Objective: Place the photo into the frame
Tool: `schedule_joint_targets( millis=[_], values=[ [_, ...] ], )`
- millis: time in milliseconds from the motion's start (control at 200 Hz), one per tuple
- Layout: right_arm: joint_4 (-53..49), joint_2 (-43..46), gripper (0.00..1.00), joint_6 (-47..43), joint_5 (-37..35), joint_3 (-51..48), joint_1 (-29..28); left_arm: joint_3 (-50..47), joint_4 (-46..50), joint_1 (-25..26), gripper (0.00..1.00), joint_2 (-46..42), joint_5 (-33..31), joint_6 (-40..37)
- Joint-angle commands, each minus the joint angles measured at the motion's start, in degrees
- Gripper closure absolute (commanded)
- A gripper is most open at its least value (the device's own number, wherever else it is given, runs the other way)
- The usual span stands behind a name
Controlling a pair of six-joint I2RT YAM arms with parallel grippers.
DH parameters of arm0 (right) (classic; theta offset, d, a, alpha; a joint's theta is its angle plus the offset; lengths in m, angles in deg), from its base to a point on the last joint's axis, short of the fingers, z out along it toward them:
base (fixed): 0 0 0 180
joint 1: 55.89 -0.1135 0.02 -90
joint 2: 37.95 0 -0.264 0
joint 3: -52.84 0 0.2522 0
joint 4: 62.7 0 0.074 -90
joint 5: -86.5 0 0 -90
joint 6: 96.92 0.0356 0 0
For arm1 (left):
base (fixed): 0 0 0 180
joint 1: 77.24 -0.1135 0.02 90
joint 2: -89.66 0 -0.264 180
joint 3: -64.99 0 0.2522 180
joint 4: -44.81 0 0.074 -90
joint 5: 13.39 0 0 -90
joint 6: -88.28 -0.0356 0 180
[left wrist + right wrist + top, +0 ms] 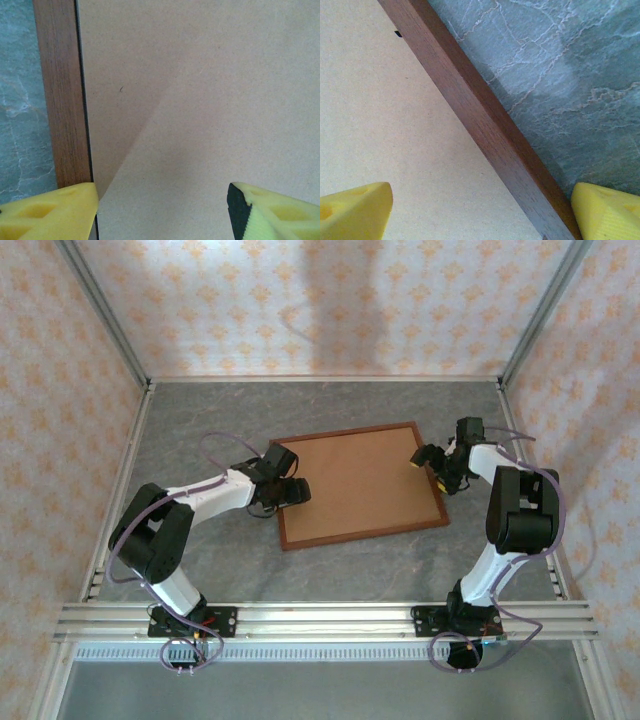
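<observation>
The left claw (290, 492) and right claw (432, 458) hung open and empty, each straddling a side rail of the frame (366, 535). It looked stiff and light, and its thin moulding seemed best pinched.

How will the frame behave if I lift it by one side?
Probably stiff: the frame looks like solid wood moulding. Likely light for its size, since that moulding is thin. The board sits inside it with a visible gap, so it may shift if the frame is tilted.
</observation>
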Motion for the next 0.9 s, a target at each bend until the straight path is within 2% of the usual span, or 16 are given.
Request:
schedule_joint_targets(
  millis=[0,190,586,751,896],
  values=[
    [-3.54,-2.26,0.08,0.28,1.29,0.07,-0.63,-1.49,1.71,0.47,0.29,-1.66,-1.86,0.41],
    [-3.52,-2.24,0.08,0.22,1.17,0.16,-0.75,-1.93,0.86,0.65,0.28,-1.47,-1.05,0.80],
    [-3.34,-2.52,0.08,0.51,1.66,-0.02,-1.24,-0.93,-8.09,1.20,0.29,2.58,9.16,2.55],
    [-3.17,-2.64,0.08,0.66,1.79,-0.37,-1.47,-1.40,-10.27,1.02,0.29,0.75,10.58,2.75],
    [-2.99,-2.47,0.08,0.84,1.79,-0.55,-1.41,-3.49,-15.66,-0.13,0.29,-1.14,14.78,6.09]
  ],
)
